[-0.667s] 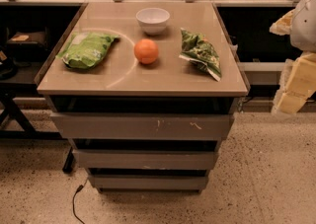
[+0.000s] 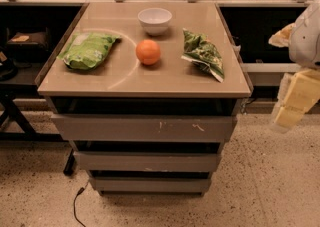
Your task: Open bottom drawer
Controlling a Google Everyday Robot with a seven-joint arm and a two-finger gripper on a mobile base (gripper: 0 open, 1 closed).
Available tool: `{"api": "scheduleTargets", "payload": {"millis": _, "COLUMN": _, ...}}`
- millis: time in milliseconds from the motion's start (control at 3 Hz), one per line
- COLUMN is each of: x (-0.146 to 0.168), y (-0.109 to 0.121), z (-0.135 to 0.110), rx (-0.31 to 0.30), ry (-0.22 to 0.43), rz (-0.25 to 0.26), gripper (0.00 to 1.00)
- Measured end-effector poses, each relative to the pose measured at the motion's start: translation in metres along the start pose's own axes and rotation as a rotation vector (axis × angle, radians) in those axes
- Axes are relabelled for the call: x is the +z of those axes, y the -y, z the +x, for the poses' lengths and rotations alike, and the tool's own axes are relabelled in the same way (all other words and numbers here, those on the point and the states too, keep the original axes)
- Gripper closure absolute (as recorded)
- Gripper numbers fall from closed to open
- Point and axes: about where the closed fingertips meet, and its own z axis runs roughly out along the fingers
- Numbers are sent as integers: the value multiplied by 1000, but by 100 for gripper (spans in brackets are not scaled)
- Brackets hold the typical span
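The bottom drawer is the narrowest of three grey-brown fronts, lowest in the cabinet near the floor, and sits pushed in. Above it are the mid-width drawer and the wide top drawer with pale scratch marks. My gripper, with pale yellow fingers, hangs at the right edge of the view, to the right of the cabinet, higher than its top and well apart from all drawers.
On the cabinet top lie a green bag, an orange, a white bowl and a green leafy packet. A black cable trails on the speckled floor at the left. Dark shelving flanks both sides.
My gripper has shifted slightly downward at the right edge. The drawers and the objects on top have not moved.
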Motion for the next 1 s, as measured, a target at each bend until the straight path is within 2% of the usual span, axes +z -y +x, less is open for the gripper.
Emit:
{"api": "scheduleTargets", "payload": {"millis": 333, "x": 46, "y": -29, "z": 0, "rx": -3, "ry": 30, "rz": -58, "gripper": 0}}
{"api": "scheduleTargets", "payload": {"millis": 667, "x": 106, "y": -71, "z": 6, "rx": -11, "ry": 28, "rz": -161, "gripper": 0}}
{"api": "scheduleTargets", "payload": {"millis": 1000, "x": 120, "y": -86, "z": 13, "rx": -10, "ry": 10, "rz": -195, "gripper": 0}}
